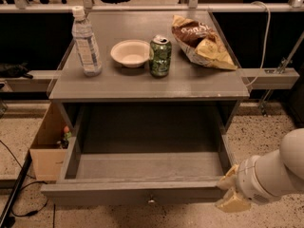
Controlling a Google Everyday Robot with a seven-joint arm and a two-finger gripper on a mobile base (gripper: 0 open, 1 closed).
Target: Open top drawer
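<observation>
- top drawer (142, 193) stands pulled well out from under the grey table (142, 85); the deep grey box is open to view and looks empty, with the front panel nearest the camera
- small round metal knob (151, 201) sits at the centre of the front panel, low in view
- gripper (232, 190) is at lower right, against the right end of the drawer front and well apart from the knob; it is wide open; cannot tell whether it has hold of anything
- judgement: the task looks as good as done, with the drawer near full travel
- handling: wooden box, stiff, won't flex or mark easily; with nothing in it, probably moderate weight and should slide on a steady straight pull
- where to hold: the knob is the proper purchase, but it is small, smooth metal and may slip under a pinch; the top edge of the front panel is the broader alternative
- pulling from one corner risks racking the box in its runners
- tabletop load: water bottle (86, 42), bowl (130, 52), green can (160, 56), chip bag (202, 42); a jerk could topple the bottle
</observation>
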